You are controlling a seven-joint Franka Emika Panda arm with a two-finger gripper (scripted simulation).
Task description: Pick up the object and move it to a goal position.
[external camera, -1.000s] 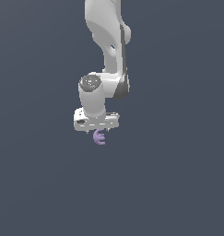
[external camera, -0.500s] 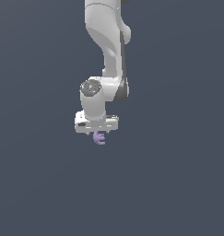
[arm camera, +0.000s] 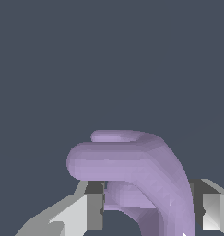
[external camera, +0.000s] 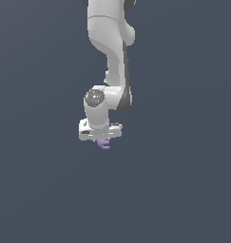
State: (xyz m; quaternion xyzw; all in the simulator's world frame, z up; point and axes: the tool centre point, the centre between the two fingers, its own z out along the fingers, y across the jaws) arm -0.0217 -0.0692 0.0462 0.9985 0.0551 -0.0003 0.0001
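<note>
The wrist view shows the pale purple E-shaped piece (arm camera: 136, 170) up close, gripped between the hand's (arm camera: 148, 207) two fingers (arm camera: 92, 209), its lower part cut off. The exterior view shows its lower part below the hand (external camera: 102, 139).

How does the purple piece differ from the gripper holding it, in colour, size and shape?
Colour: the purple piece is pale purple, while the gripper is white and grey. Size: in the exterior view the piece is much smaller than the gripper. Shape: the piece is curved with rounded prongs; the gripper's fingers are flat and blocky. They touch, the piece between the fingers.
</note>
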